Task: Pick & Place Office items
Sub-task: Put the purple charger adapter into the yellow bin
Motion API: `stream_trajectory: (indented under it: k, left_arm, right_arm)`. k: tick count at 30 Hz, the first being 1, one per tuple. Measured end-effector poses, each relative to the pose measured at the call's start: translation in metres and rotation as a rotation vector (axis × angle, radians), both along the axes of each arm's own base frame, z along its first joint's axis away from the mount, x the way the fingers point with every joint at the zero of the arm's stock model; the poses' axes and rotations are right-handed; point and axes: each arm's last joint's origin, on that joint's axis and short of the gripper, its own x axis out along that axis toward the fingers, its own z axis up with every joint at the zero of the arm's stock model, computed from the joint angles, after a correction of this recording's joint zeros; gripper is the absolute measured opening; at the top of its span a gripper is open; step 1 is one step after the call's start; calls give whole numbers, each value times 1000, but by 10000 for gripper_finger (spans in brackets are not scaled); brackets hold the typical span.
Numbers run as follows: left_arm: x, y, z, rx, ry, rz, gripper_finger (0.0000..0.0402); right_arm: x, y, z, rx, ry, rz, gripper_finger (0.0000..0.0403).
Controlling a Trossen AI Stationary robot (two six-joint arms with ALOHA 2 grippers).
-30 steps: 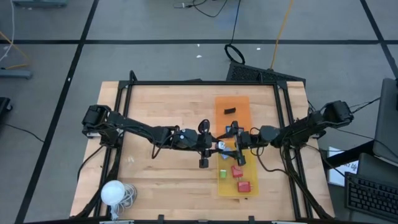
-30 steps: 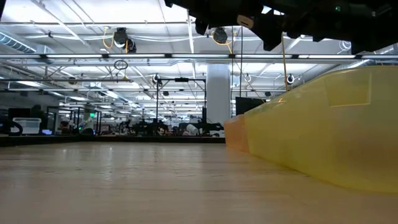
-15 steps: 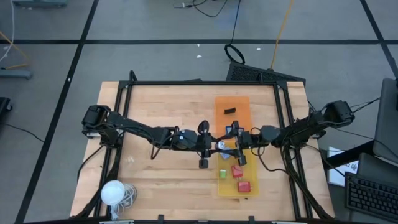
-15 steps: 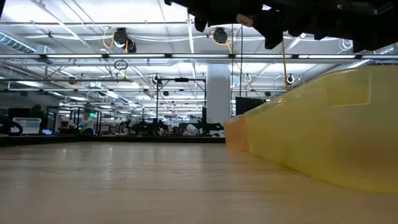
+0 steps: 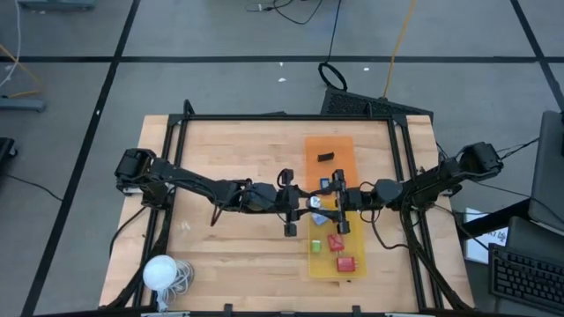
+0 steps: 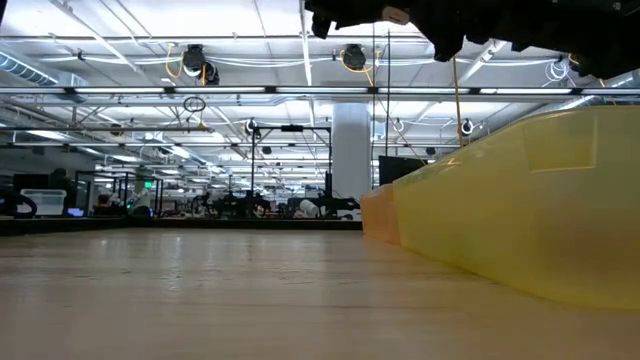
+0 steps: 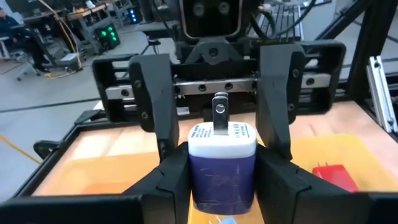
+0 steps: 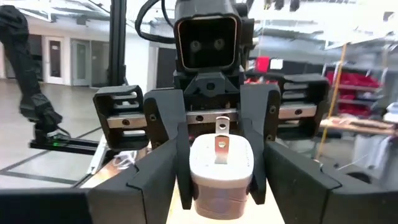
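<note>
Both grippers have risen slightly over the table's middle since a second ago, and in the low view the arms sit higher.

Nearest, the yellow tray [image 5: 319, 267] right of centre holds two red blocks [image 5: 336, 242] and a green piece [image 5: 315, 246]. Just beyond, above that tray's far end, the left gripper [image 5: 304, 202] clamps a white-and-blue plug adapter [image 7: 221, 158], its fingers pressed to both sides of the body. The right gripper [image 5: 325, 203] faces it head-on, fingers parted and bracketing the same adapter; whether they touch it I cannot tell. Farther still, the orange tray [image 5: 342, 143] carries a black piece [image 5: 326, 157].

This looks like a mid-air handover. Next, the right fingers would need to close firmly before the left lets go, then carry the adapter to a tray.
</note>
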Motion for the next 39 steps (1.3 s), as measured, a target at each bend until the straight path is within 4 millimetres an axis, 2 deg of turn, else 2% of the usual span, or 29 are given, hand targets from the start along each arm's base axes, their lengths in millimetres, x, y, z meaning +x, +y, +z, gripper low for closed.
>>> stream_trajectory:
  k: [9, 14, 19, 22, 26, 32, 39]
  left_arm:
    - [1, 0, 4, -15, -37, 1, 147]
    - [2, 0, -6, -3, 18, -1, 134]
    - [1, 0, 0, -9, -8, -2, 145]
    - [0, -1, -2, -6, 6, -5, 152]
    - [1, -1, -1, -6, -3, -5, 136]
    - [0, -1, -1, -4, -3, -6, 134]
    - [1, -1, -1, -7, -8, -5, 151]
  right_arm:
    - [-5, 8, 8, -64, -88, -51, 213]
    - [-6, 8, 16, -35, -147, -63, 208]
    - [-8, 8, 18, 9, -165, -39, 199]
    - [-6, 9, 13, -2, -116, -34, 194]
    - [-5, 9, 10, 0, -83, -25, 185]
    - [-3, 10, 4, 3, -22, -19, 171]
    - [-3, 10, 4, 2, -22, -15, 144]
